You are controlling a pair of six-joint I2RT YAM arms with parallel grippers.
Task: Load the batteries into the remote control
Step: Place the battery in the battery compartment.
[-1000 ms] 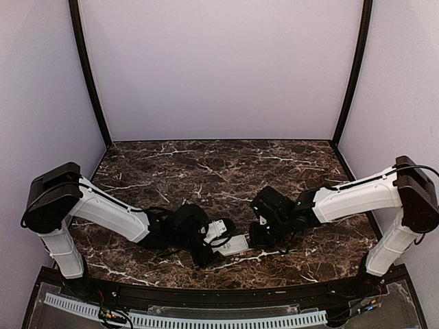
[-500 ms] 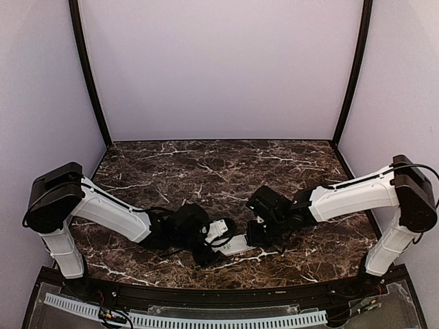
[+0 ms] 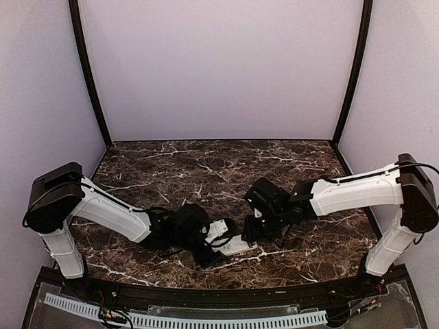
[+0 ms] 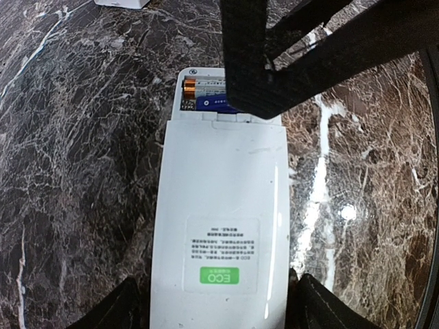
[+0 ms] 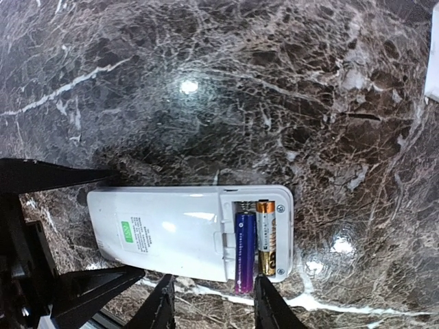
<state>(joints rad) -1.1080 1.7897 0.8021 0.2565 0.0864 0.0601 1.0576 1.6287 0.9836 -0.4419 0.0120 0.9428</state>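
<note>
Remote control (image 5: 171,233) lies face down on the marble table (image 5: 206,82) between the two arms, its battery bay open at one end; the left gripper (image 4: 219,305) grasps it by its long sides near the labelled end, steadying it; the right gripper (image 5: 214,298) hangs over the bay with its fingers parted and grips nothing. Both cells are in the bay: a gold battery (image 5: 266,236) lies flat, and a blue battery (image 5: 245,250) beside it seems to ride a little high at the end nearest the fingers, so it may want pressing home. No cover sits over the bay; closing it appears to be what is left.
</note>
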